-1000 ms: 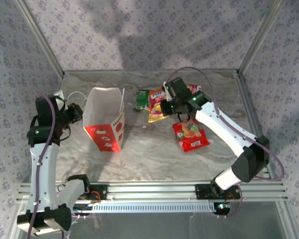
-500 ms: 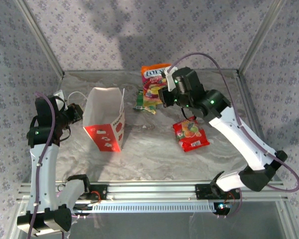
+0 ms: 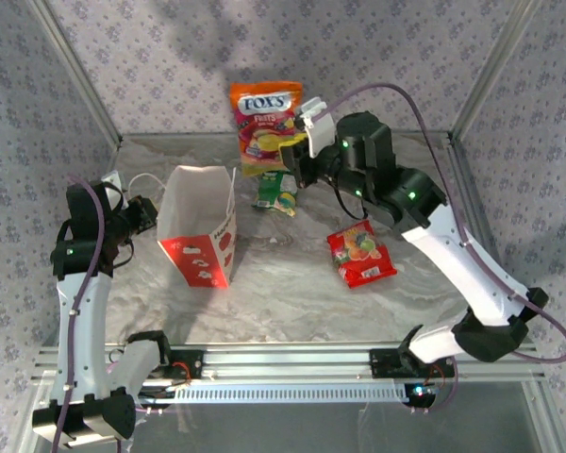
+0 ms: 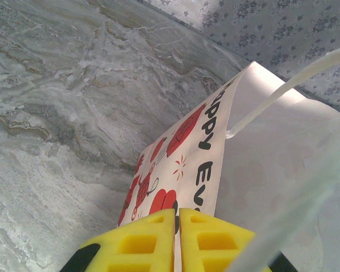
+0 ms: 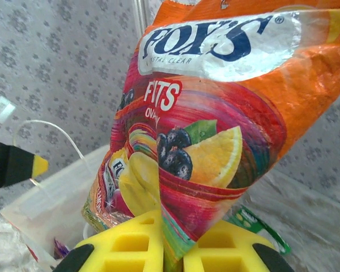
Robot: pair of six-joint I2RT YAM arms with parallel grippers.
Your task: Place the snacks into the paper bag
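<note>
The white and red paper bag (image 3: 200, 226) stands open at the left. My left gripper (image 3: 151, 209) is shut on its rim, and the left wrist view shows the yellow pads (image 4: 177, 218) pinching the printed wall (image 4: 204, 153). High above the table, my right gripper (image 3: 297, 156) is shut on the lower edge of an orange-pink snack packet (image 3: 264, 123), which stands upright over the jaws (image 5: 173, 249) as a large packet (image 5: 215, 113). A yellow fruit print shows on its front. A green packet (image 3: 275, 192) and a red fruit-print packet (image 3: 360, 253) lie on the table.
The bag's open mouth (image 5: 51, 209) lies below and left of the held packet, with its cord handle (image 5: 56, 136) arching up. The aluminium frame posts (image 3: 491, 71) rise at the back corners. Patterned cloth walls surround the marble-look table (image 3: 292, 283).
My right arm has lifted the orange-pink packet off the table and carried it up and left toward the bag. The left arm and the bag have not moved.
</note>
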